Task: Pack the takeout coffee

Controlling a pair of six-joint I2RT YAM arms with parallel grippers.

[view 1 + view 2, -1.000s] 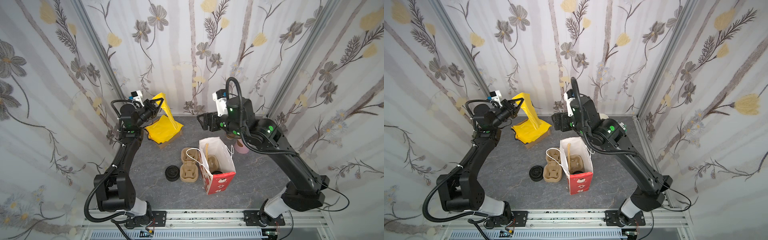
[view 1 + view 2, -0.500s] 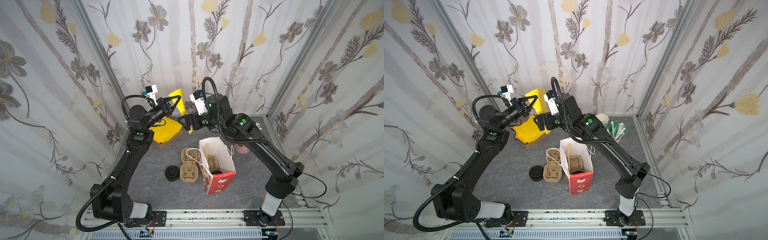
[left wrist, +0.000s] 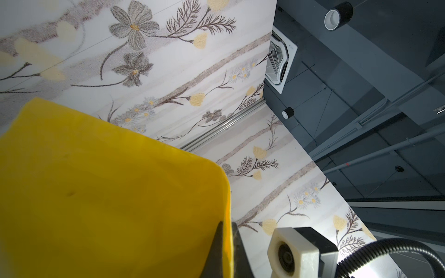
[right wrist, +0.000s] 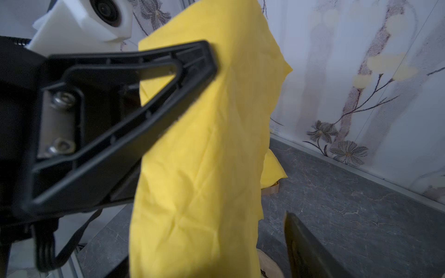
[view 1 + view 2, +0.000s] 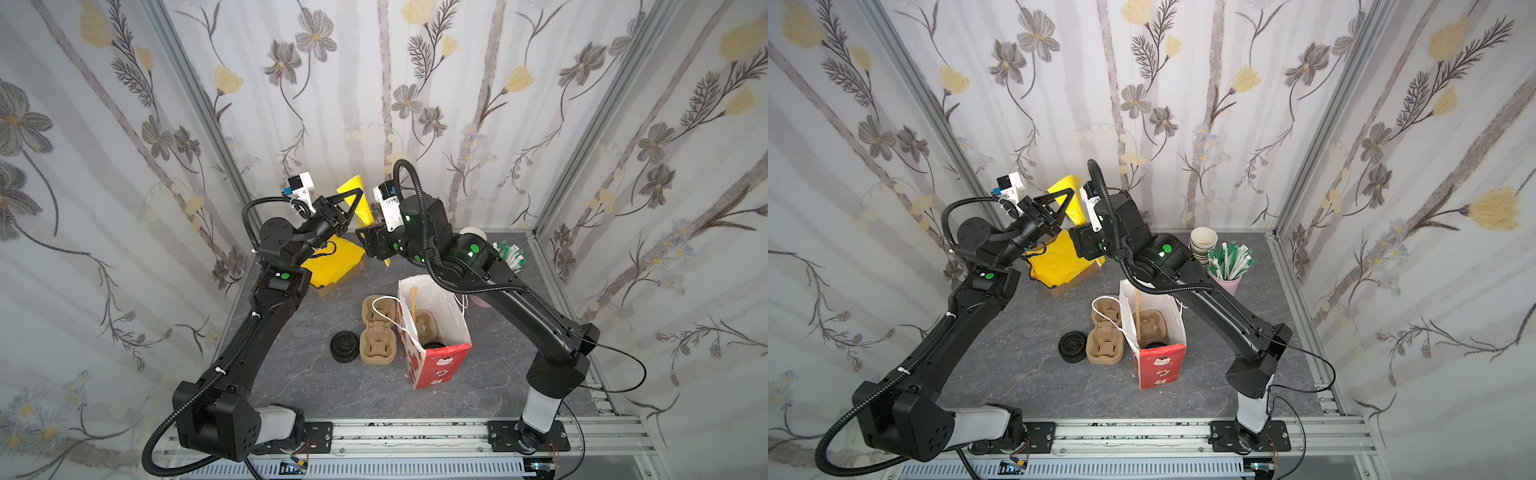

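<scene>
L tool (image 5: 360, 192), clenched on the top edge of a yellow sheet (image 4: 204, 168), holds it up over the rear of the tabletop (image 5: 332, 386). The wrist view shows the yellow pinched btwn both fingertips (image 3: 216, 255). R tool (image 5: 369, 244) faces it from just beside, jaws apart: one finger (image 4: 303, 245) shows clear of the sheet's edge, the other is hidden behind the yellow. Below both tools, more yellow sheets (image 5: 332, 266) lie piled in a shallow cardboard box (image 5: 332, 289) near the back-left corner. Mid-tabletop stands a white-and-red paper bag (image 5: 440, 361), open at top, w/ a pulp carrier (image 5: 426, 326) and a wooden stirrer (image 5: 413, 305) inside. The takeout coffee (image 5: 434, 345) shows only as a dark round lid low in the bag, sides out of sight. Just left of the bag lie more pulp carriers (image 5: 376, 332), w/ a short pile of black lids (image 5: 344, 347) beside them. Rear right: stacked paper cups (image 5: 1203, 245) and a pink cup of green-and-white sticks (image 5: 1227, 266).
</scene>
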